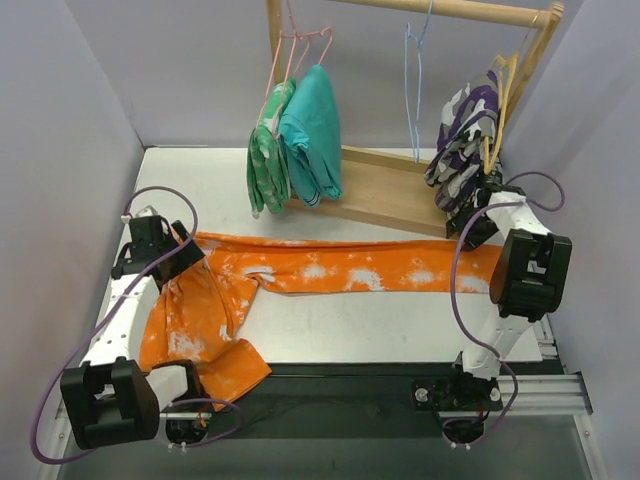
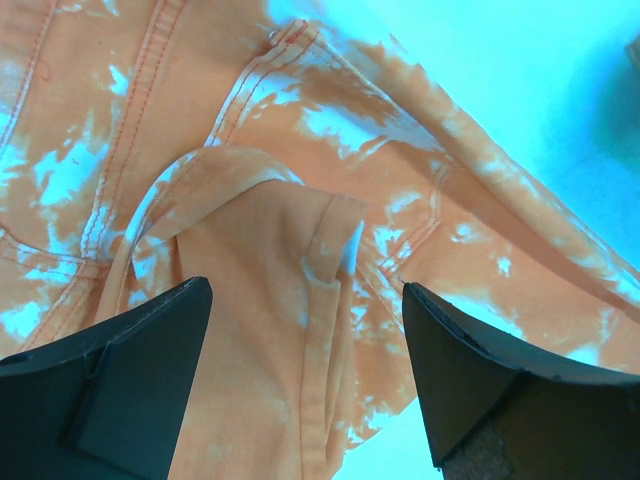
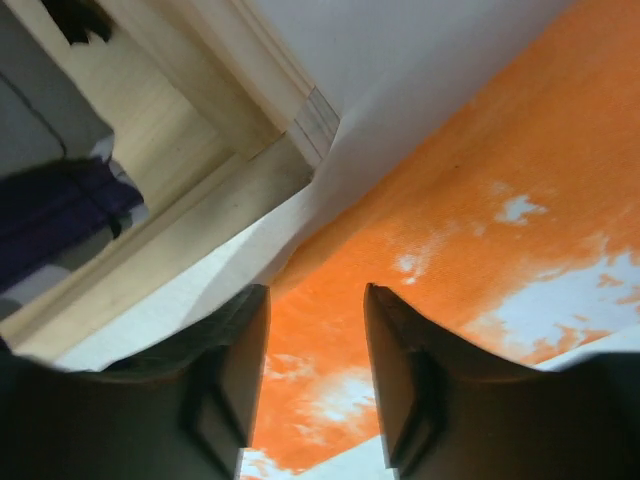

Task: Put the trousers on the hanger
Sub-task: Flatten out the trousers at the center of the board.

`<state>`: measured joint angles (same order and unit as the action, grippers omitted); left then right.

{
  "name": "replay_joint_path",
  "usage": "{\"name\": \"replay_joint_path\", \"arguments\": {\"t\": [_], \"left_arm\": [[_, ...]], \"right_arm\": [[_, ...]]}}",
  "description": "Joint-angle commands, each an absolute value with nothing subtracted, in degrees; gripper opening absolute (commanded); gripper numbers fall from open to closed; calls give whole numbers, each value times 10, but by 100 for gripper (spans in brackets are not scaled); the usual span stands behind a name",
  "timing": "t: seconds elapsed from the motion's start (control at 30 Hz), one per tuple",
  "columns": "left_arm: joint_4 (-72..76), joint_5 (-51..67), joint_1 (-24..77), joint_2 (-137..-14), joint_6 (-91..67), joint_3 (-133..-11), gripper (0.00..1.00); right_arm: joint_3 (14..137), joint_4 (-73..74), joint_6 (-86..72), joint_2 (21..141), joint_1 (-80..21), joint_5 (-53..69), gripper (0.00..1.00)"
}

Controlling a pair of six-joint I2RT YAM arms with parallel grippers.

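Across the desk (image 1: 400,330), the trousers (image 1: 330,270) lie spread out, the waist end bunched at the left and one leg running right toward the wooden rack (image 1: 385,195). The left pincer (image 2: 305,375) is low over the bunched end, spread wide. A raised fold of orange cloth sits between its fingers (image 2: 120,385), but nothing is clamped. The right pincer (image 3: 315,385) hovers at the leg's far end, parted by a narrower gap with orange cloth showing through it and nothing gripped. Up on the rail, the hanger (image 1: 412,100) hangs between the teal garment (image 1: 312,130) and the purple-and-white garment (image 1: 465,140).
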<state>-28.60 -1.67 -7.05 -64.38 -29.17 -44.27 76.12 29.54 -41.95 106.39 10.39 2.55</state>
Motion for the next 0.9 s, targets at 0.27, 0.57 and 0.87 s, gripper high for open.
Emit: {"name": "replay_joint_path", "arguments": {"t": [0.27,0.57,0.87], "left_arm": [[-373,0,-60,-558,-290,-424,88],[-379,4,-37,-564,-295,-427,88],[-367,0,-187,-618,-238,-439,94]], "right_arm": [[658,293,-370,907,85,54,75],[448,222,-284,696,-31,202,76],[467,114,-322,781,-415,252,75]]}}
